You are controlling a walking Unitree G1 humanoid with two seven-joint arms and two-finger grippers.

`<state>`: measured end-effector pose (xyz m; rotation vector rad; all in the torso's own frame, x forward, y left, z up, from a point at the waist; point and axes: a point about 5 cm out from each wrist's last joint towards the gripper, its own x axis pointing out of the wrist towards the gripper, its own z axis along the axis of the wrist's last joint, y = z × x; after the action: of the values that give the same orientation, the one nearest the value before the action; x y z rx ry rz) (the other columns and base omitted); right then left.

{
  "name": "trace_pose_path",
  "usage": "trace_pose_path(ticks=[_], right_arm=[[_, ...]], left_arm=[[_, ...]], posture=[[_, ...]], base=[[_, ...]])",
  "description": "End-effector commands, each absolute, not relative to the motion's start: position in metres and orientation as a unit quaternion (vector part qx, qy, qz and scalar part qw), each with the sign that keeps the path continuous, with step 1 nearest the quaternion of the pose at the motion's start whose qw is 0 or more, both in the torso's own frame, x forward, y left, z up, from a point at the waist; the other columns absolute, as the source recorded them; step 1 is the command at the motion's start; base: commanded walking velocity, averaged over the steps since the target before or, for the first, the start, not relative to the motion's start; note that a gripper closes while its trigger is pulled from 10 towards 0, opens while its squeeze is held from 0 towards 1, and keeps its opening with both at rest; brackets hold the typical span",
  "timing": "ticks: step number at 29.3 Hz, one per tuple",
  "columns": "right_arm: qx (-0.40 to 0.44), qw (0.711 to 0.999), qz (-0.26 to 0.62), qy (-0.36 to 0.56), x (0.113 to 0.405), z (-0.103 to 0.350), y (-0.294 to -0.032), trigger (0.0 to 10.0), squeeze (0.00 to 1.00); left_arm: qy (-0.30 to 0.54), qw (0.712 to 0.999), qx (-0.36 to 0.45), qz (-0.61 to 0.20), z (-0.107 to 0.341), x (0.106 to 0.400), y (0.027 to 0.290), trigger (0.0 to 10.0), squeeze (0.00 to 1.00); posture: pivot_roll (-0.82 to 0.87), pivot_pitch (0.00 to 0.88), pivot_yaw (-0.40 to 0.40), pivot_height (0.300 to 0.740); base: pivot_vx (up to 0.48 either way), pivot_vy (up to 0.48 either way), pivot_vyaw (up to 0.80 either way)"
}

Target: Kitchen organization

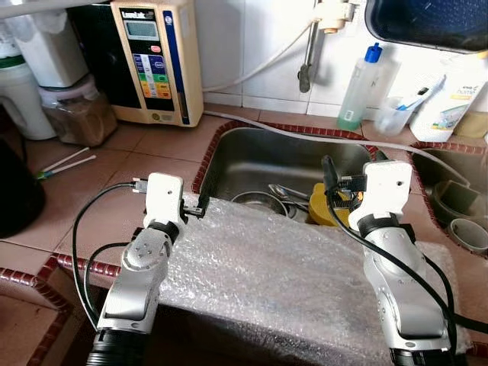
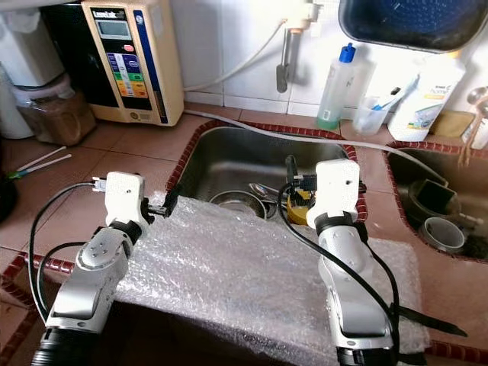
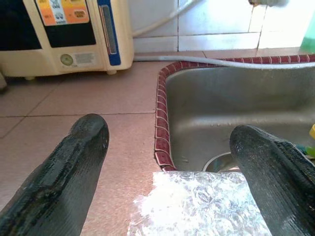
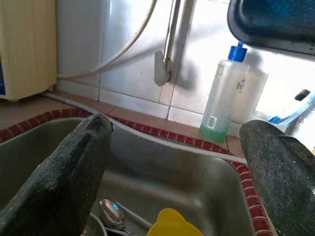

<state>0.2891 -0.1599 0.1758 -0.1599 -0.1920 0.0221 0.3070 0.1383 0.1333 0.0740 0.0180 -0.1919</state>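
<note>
A sheet of clear bubble wrap (image 1: 290, 274) lies spread flat across the near edge of the steel sink (image 1: 252, 156), covering its near rim and reaching right onto the tiled counter. In the basin beyond it sit a round metal bowl (image 1: 258, 201), spoons (image 1: 288, 194) and a yellow object (image 1: 324, 207).

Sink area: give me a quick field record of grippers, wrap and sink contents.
left gripper: open, at the far left corner of the bubble wrap
right gripper: open, raised over the sink
bubble wrap: spread across the sink's near edge
sink contents: metal bowl, spoons, yellow item
behind sink: soap bottle
</note>
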Motion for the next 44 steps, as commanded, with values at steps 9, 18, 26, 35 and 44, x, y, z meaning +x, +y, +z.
trace_pose_path(ticks=[9,18,26,35,44], right_arm=[[-0.082,0.992,0.008,-0.090,0.291,0.175,-0.165,10.0,0.00],[-0.070,0.994,0.004,-0.081,0.293,0.172,-0.166,10.0,0.00],[-0.070,0.994,0.001,-0.082,0.294,0.173,-0.169,10.0,0.00],[-0.062,0.995,-0.005,-0.077,0.295,0.172,-0.171,10.0,0.00],[-0.066,0.995,-0.022,-0.074,0.297,0.172,-0.177,10.0,0.00]], left_arm=[[0.009,0.993,0.029,-0.110,0.136,0.307,0.131,10.0,0.00],[0.014,0.993,0.029,-0.109,0.135,0.308,0.131,10.0,0.00],[0.018,0.994,0.025,-0.106,0.134,0.308,0.132,10.0,0.00],[0.022,0.994,0.023,-0.108,0.134,0.308,0.131,10.0,0.00],[0.025,0.994,0.021,-0.105,0.134,0.309,0.131,10.0,0.00]], posture=[[-0.05,0.000,0.014,0.740],[-0.04,0.000,0.018,0.740],[-0.04,0.000,0.019,0.740],[-0.04,0.000,0.021,0.740],[-0.04,0.000,0.022,0.740]], base=[[0.000,0.000,0.00],[0.000,0.000,0.00],[-0.205,0.000,0.00],[-0.330,0.000,0.00],[-0.287,0.000,0.00]])
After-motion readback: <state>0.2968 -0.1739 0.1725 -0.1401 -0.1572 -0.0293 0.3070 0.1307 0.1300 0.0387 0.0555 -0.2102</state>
